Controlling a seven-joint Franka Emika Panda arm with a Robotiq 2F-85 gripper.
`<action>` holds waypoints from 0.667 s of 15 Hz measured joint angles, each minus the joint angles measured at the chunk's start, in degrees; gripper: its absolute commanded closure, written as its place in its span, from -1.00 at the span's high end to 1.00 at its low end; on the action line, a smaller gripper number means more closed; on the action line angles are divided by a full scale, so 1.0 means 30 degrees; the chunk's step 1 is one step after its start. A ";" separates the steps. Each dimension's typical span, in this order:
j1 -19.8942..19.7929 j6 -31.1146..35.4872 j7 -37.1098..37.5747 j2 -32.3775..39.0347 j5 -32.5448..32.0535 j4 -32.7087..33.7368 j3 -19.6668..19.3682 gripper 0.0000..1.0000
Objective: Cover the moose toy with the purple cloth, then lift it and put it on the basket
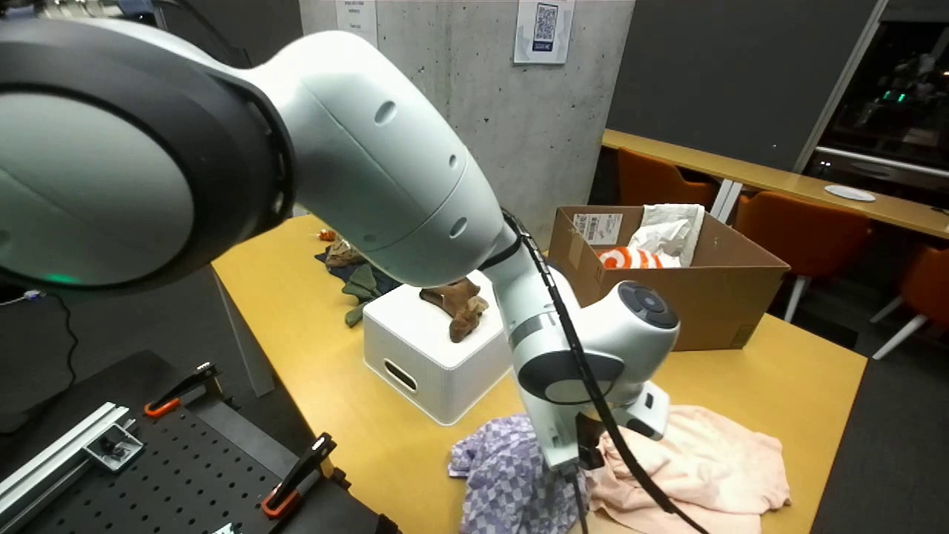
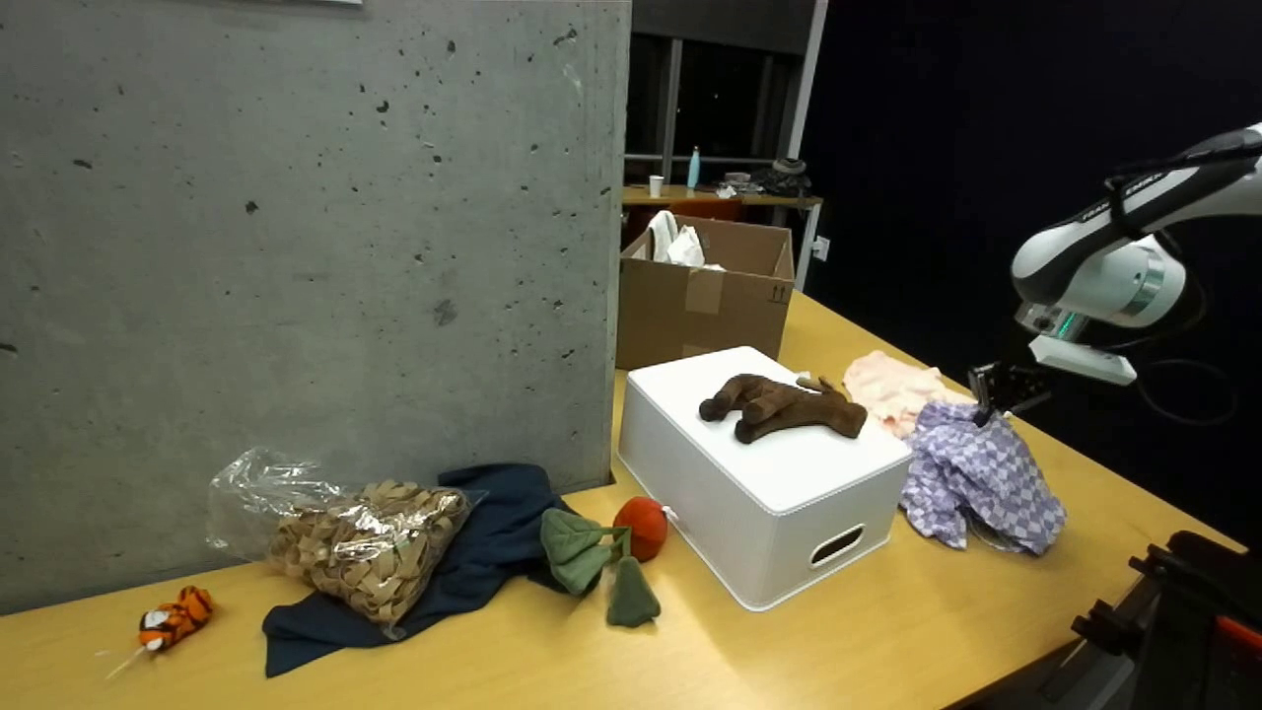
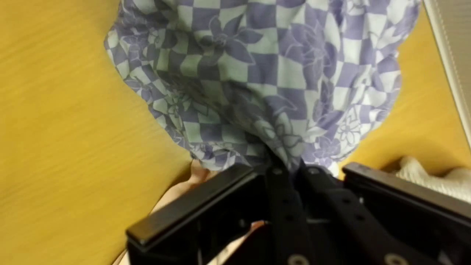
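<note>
The dark brown moose toy lies on its side on top of the white box, uncovered, and shows in both exterior views. Beside that box, the purple cloth sits bunched on the table. My gripper points down at the cloth, shut on a raised fold that rises between the fingertips in the wrist view. Most of the purple cloth still rests on the tabletop. Whether the basket is the white box or the cardboard box, I cannot tell.
A pale pink cloth spreads next to the purple one. Beyond the white box lie a grey-green plush toy, a dark blue cloth, a clear bag and a small tiger toy. Clamps line the black bench.
</note>
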 measured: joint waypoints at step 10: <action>0.0615 -0.3803 0.0160 -0.5571 -0.0214 0.1889 -0.0420 -0.98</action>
